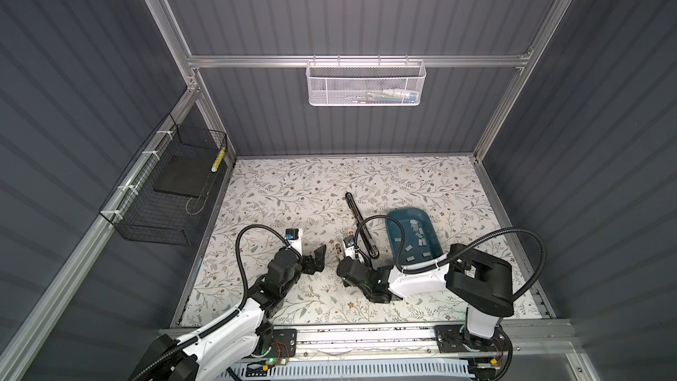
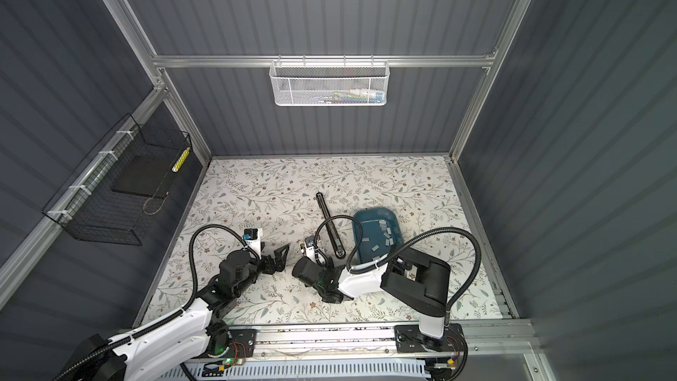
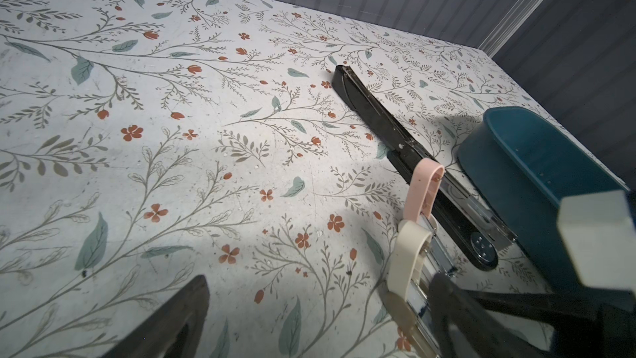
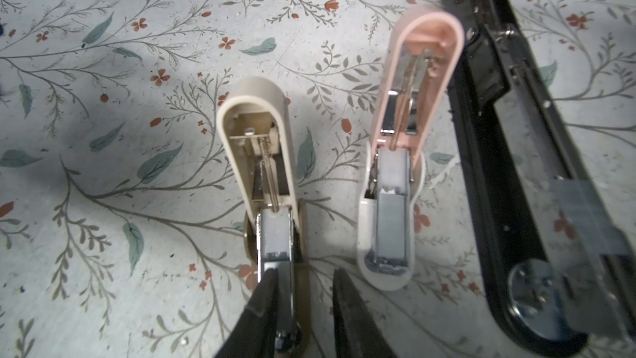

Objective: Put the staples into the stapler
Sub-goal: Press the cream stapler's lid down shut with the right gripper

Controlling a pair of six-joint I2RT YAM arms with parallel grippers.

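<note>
Grey staples [image 1: 420, 230] lie scattered in a blue tray [image 1: 434, 240] toward the right edge of the worktop [image 1: 293, 185]. Right hand [image 4: 304, 280], slightly parted, sits over the opened cream stapler [image 4: 256, 125] near the front edge, one fingertip overlapping its metal channel. Left hand [image 1: 318, 255] gapes wide, empty.

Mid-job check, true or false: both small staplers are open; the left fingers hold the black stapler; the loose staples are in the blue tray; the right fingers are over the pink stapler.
1. The beige stapler and pink stapler lie open. True.
2. The left fingers hold the black stapler. False: they are open, empty, apart from it.
3. The loose staples lie in the blue tray. True.
4. The right fingers are over the pink stapler. False: over the beige one.
</note>
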